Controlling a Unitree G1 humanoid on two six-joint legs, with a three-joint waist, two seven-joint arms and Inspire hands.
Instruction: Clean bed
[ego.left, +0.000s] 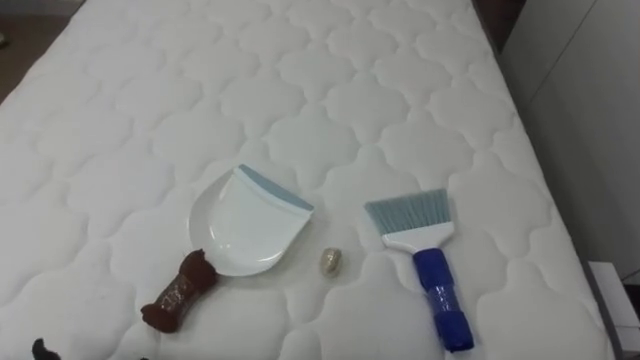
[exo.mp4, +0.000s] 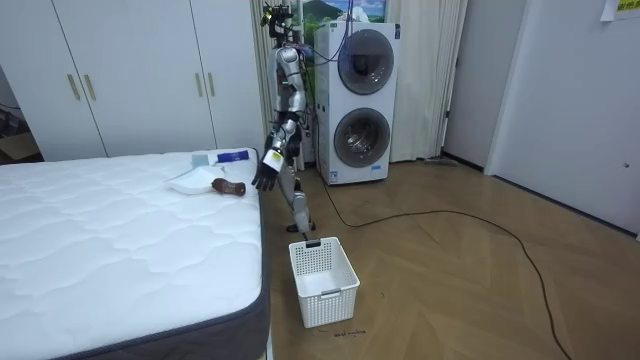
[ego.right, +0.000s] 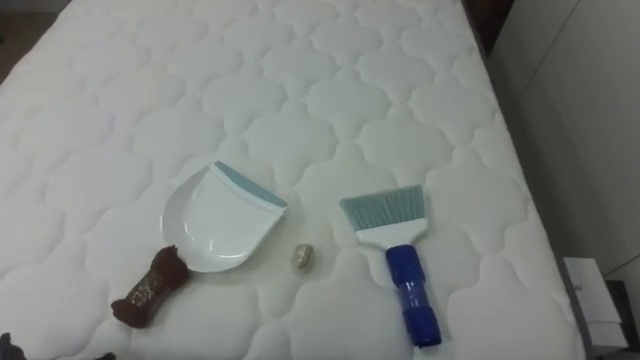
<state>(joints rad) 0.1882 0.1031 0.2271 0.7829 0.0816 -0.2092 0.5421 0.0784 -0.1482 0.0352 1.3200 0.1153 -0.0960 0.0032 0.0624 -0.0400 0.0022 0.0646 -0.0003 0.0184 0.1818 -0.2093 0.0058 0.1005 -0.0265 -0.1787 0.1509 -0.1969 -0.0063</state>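
A white dustpan (ego.left: 245, 225) with a brown handle (ego.left: 180, 292) lies on the quilted white mattress (ego.left: 300, 80), its mouth facing away from me. To its right lies a hand brush (ego.left: 435, 270) with a blue handle and pale blue bristles. Between them rests a small crumpled ball of litter (ego.left: 332, 261). Dark tips of my left hand (ego.left: 42, 350) show at the bottom left, short of the dustpan handle. In the room view I stand at the bed's edge, my left hand (exo.mp4: 265, 175) hanging with relaxed fingers beside the dustpan (exo.mp4: 190, 180).
The mattress's right edge drops off close beside the brush. A white plastic basket (exo.mp4: 322, 280) stands on the wooden floor to my left. Stacked washing machines (exo.mp4: 360, 100) and white wardrobe doors (exo.mp4: 130, 70) line the back wall.
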